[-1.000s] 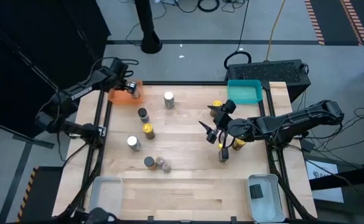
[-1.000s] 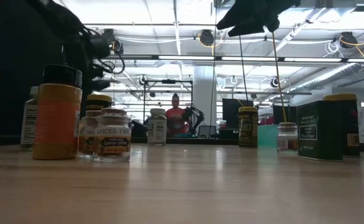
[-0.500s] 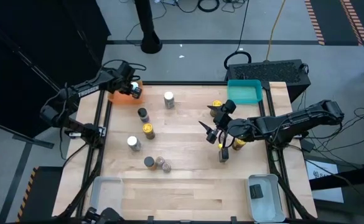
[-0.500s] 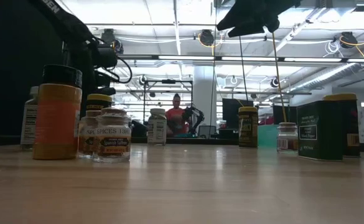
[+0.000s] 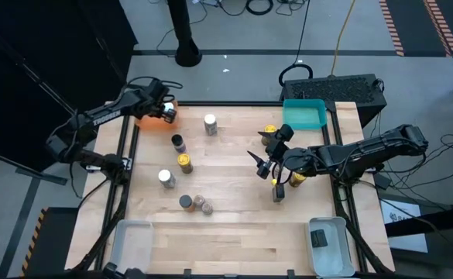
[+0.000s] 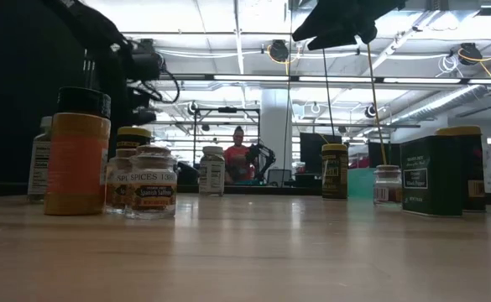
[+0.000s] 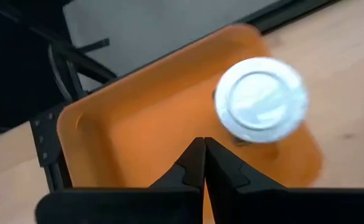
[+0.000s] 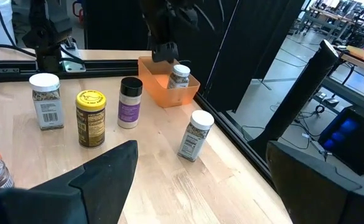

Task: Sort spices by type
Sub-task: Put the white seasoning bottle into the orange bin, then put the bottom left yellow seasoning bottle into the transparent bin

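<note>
Left pincer hangs above the orange tray at the worktop's far left corner, fingers pressed together and holding nothing, and a white-topped jar stands upright inside that tray just beneath it. That jar looks delivered, so the step in hand reads as getting clear and going for the next one. My advice: rise straight up before swinging away so the closed tips do not clip the lid, then spread the fingers well ahead of the next jar and come down square over its cap. The nearest candidates are the dark-lidded jar with the purple label and the yellow-lidded jar, both a little in from the left edge; another white-topped jar stands near the far edge, and that one matches what is already in the tray, so it seems the sensible pick. Right pincer waits over the right half of the worktop with its fingers spread wide, empty, with jars close by at the right edge. The spices themselves are mostly small upright cylinders with paper labels, pale, gold and dark lids, scattered singly across the wood, plus a pair touching each other toward the near edge. The teal tray sits at the far right corner, apparently empty.
</note>
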{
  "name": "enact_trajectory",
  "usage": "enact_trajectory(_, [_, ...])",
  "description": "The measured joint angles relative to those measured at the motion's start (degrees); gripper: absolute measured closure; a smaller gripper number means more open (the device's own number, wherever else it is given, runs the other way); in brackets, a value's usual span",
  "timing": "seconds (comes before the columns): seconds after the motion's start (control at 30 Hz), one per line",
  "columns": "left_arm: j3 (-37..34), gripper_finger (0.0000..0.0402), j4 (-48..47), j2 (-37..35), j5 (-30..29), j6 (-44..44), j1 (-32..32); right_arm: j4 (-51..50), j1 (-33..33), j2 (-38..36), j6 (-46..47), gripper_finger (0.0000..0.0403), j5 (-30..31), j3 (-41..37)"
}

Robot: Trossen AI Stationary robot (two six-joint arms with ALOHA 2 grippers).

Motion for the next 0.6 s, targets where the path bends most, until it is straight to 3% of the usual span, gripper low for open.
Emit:
enact_trajectory(0.1, [1.5,0.0388,-5.7,-4.2,0.1,-1.8,-2.4,0.0,0.0,0.0,0.0,0.0064,0.0,0.0])
enact_trajectory(0.2, [2.5,0.0396,-12.1,-8.7,-0.3,-6.1,-8.5,0.0,0.0,0.0,0.0,0.0064,0.0,0.0])
enact_trajectory(0.37, [2.5,0.0396,-13.9,-14.3,-0.3,-15.3,-24.0,0.0,-0.7,0.0,0.1,0.0064,-1.5,0.0])
enact_trajectory(0.6, [2.5,0.0396,-13.9,-15.2,-1.9,-32.4,-46.1,0.1,-0.9,-0.3,-0.9,0.0064,-4.5,0.0])
